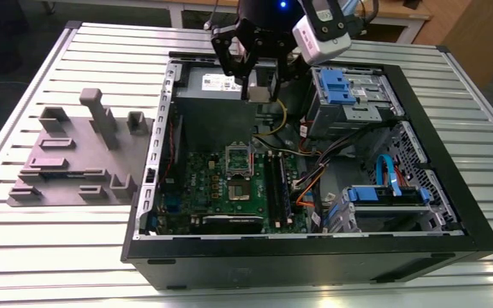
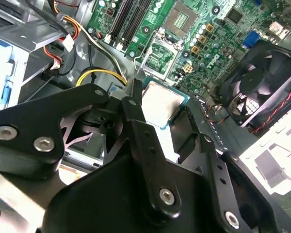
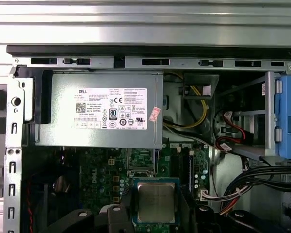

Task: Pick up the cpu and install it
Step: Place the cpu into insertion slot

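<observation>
Gripper (image 1: 260, 90) clamped on the cpu (image 1: 261, 95), a black finger (image 3: 125, 206) on each of two opposite edges; the pale metal top shows between them in both wrist views. Cpu held in the air over the open case (image 1: 418, 160), in the exterior view just in front of the power supply (image 1: 216, 83), touching nothing but the fingers. Socket (image 1: 239, 186) sits on the green motherboard (image 1: 199, 186) well apart from the cpu; grey fixture block (image 1: 67, 163) lies on the table (image 1: 49, 244) outside the case, on the exterior view's left.

One cpu (image 3: 156, 201), one computer case (image 1: 315, 260), one power supply (image 3: 102, 109), one motherboard (image 1: 199, 179), one fan (image 2: 260, 81), one fixture (image 1: 67, 170)
</observation>
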Robot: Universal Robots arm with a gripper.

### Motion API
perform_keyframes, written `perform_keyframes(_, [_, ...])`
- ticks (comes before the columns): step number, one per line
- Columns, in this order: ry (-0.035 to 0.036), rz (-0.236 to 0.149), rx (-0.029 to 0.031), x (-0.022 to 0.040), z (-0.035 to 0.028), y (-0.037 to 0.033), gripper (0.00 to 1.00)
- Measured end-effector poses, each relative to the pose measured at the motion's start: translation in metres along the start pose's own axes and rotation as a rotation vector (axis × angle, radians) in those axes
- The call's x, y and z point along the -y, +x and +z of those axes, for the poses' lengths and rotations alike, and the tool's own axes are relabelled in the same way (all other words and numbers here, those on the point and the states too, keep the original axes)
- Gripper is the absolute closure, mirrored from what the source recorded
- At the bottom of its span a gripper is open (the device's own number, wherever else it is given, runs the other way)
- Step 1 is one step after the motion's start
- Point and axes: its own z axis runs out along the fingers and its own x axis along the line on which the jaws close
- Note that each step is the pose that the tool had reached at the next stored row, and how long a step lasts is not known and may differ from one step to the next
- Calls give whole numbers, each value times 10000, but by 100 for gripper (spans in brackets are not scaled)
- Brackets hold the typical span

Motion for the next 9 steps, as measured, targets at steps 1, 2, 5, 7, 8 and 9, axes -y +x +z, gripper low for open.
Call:
perform_keyframes(1, [0, 0, -1, 6, 1, 1, 53])
perform_keyframes(2, [0, -1, 0, 11, 4, 3, 53])
perform_keyframes(5, [1, -7, -1, 32, 14, 11, 53])
perform_keyframes(7, [-1, -10, 0, 60, 23, 15, 53])
perform_keyframes(8, [1, -9, -1, 76, 27, 17, 53])
perform_keyframes(9, [1, -10, -1, 89, 32, 18, 53])
